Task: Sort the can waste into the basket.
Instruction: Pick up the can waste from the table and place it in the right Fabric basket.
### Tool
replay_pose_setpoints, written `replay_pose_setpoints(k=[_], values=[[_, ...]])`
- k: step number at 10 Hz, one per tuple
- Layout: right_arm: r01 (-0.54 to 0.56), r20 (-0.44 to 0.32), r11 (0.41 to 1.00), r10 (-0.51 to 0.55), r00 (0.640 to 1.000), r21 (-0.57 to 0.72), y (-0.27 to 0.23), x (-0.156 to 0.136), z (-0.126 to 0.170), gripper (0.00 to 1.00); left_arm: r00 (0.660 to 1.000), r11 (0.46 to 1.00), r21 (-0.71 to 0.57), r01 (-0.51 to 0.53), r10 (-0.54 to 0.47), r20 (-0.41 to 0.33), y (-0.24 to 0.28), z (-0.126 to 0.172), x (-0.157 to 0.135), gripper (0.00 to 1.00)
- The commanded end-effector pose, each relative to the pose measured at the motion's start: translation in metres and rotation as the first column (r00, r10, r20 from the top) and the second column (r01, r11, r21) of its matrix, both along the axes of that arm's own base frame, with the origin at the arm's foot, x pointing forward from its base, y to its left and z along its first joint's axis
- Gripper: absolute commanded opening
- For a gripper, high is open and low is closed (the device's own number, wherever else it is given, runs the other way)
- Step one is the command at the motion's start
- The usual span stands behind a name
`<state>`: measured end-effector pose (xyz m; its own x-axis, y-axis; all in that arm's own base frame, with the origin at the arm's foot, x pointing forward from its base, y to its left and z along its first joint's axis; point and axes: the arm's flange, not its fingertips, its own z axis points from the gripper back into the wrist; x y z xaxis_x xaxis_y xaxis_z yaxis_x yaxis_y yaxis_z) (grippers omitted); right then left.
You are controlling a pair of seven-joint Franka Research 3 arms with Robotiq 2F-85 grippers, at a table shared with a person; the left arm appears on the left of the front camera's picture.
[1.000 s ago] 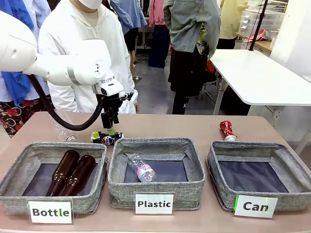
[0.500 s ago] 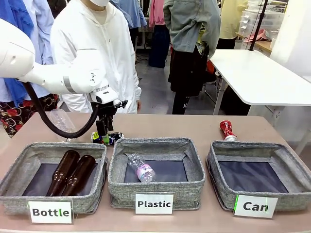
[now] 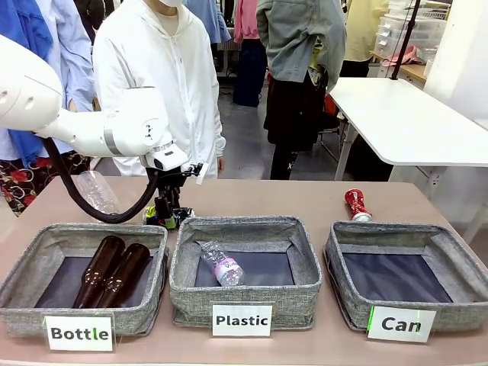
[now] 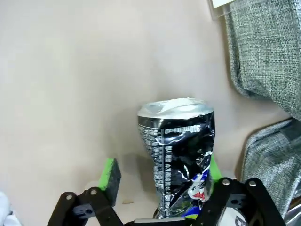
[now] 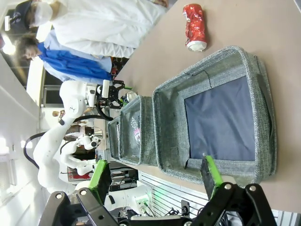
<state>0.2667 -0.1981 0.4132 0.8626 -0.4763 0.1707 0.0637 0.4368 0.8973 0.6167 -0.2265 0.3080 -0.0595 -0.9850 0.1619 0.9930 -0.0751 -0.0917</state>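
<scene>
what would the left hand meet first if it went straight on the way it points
Probably the dark crushed can between the open fingers of the left hand, with the table behind it.

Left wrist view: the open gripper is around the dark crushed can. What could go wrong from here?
1. The dark can sits off-centre in the left gripper, near one side with a gap on the other; closing may shove it rather than clamp it.
2. A grey bin wall lies close beside the gripper and might snag it.
3. The Can basket is farthest away, past the Plastic bin; a weak hold could drop it early.
</scene>
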Motion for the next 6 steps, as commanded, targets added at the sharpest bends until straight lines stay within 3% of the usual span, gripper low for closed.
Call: replay_pose_setpoints(k=[1,2,4,5,6], values=[[0.001,0.042,1.0,-0.002,0.999,0.012,-0.001,0.002,-0.001,1.0,1.0,1.0,0.029,-0.011,0.011,0.009,-0.001,0.001,-0.002,0.31],[0.001,0.042,1.0,-0.002,0.999,0.012,-0.001,0.002,-0.001,1.0,1.0,0.999,0.032,-0.011,0.011,0.014,-0.001,0.001,-0.002,0.0],[0.001,0.042,1.0,-0.002,0.999,0.012,-0.001,0.002,-0.001,1.0,0.999,1.0,0.026,-0.016,0.016,0.03,0.003,0.005,-0.003,0.0],[0.001,0.042,1.0,-0.002,0.999,0.012,-0.001,0.002,-0.001,1.0,0.999,1.0,0.02,-0.024,0.023,0.041,0.006,0.008,-0.006,0.05],[0.001,0.042,1.0,-0.002,0.999,0.012,-0.001,0.002,-0.001,1.0,0.998,0.999,0.009,-0.031,0.03,0.06,0.01,0.014,-0.009,0.0]])
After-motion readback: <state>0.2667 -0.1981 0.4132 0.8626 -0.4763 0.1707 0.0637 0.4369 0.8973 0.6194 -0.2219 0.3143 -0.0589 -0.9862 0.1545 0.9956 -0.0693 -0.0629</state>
